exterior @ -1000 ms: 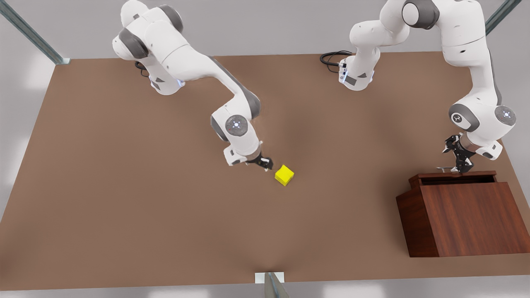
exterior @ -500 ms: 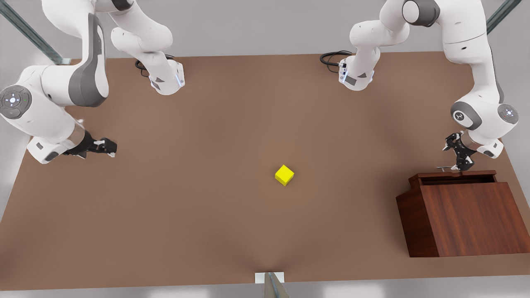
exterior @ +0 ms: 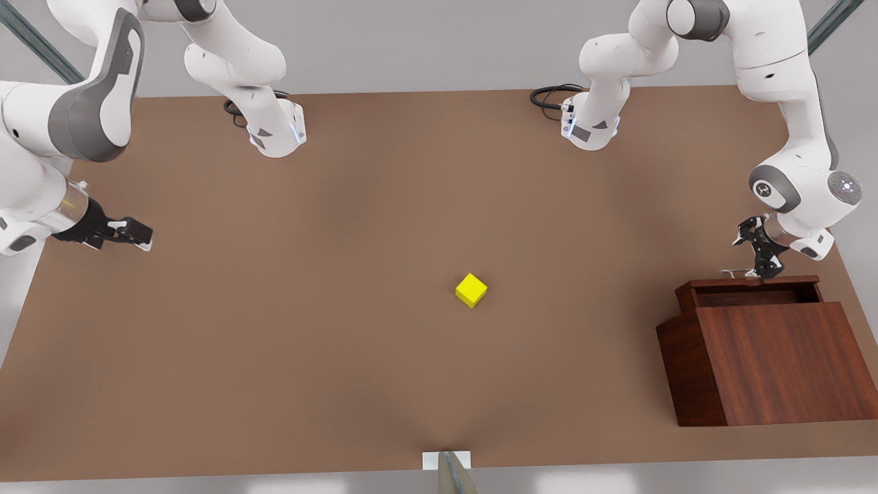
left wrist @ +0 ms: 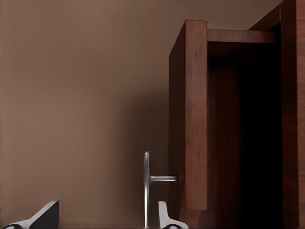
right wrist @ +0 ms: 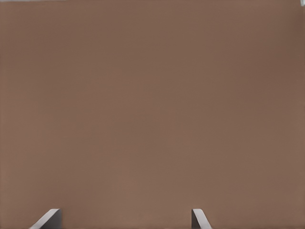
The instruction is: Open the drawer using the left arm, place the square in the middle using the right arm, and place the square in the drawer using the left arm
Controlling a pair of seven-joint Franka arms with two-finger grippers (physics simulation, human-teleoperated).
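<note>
Left hand at drawer handle — square central (unlabelled).

A plain matte brown rectangular tabletop is seen from above in the front view. A small bright yellow cube is set on it just right of centre, with bare surface all round. A dark reddish-brown slant-sided wooden box is placed at about 4 o'clock, near the edge. Two white arm bases are mounted along the 12 o'clock edge, well apart.
</note>
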